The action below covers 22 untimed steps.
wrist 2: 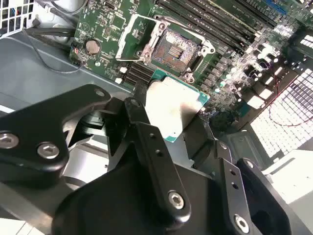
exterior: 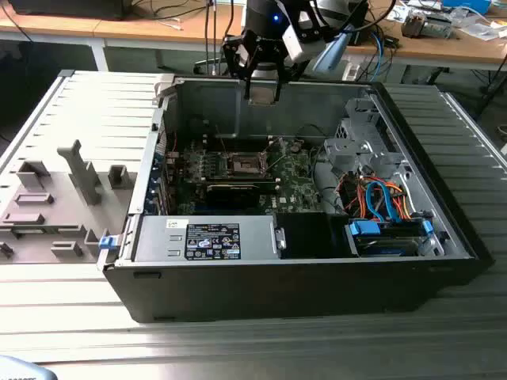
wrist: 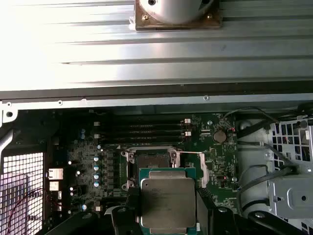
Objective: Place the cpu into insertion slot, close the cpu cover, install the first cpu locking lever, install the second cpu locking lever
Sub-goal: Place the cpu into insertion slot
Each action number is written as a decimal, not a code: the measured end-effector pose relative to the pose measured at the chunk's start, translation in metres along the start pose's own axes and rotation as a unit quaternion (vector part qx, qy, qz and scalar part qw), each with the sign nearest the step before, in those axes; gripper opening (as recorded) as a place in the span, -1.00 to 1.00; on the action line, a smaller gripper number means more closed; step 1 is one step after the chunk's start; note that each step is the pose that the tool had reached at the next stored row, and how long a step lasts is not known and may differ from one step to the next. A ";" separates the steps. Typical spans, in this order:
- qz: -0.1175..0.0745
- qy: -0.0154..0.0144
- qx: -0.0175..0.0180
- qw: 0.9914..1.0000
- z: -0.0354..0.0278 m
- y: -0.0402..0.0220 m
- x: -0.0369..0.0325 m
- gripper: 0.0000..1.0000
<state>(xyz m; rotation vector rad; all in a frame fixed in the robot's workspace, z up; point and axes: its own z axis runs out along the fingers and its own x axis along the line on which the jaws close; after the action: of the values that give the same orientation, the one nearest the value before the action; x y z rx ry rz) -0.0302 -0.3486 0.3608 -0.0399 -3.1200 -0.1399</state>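
Jaws of the black two-finger gripper (wrist 2: 171,122) are clamped on opposite edges of the small flat square cpu with a silvery-grey metal top (wrist 2: 172,104), which hangs level in the air above the green circuit board (wrist 2: 102,22). The square insertion slot with a dark centre and silvery metal rim (wrist: 152,160) lies uncovered below and just ahead of the chip, apart from it. Its sides look roughly parallel to the chip's.

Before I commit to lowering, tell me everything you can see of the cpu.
The cpu is a flat square chip, dull silvery metal top over a green rim. The gripper's black fingers clamp it by opposite sides, top face toward both wrist cameras. It hangs above the motherboard, outside the insertion slot, whose dark centre lies bare.
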 end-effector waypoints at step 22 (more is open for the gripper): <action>0.000 0.000 0.000 1.000 0.0074 -0.0007 0.0001 0.09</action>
<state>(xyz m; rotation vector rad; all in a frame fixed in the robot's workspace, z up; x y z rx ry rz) -0.0305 -0.3486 0.3533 -0.0400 -3.1200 -0.1399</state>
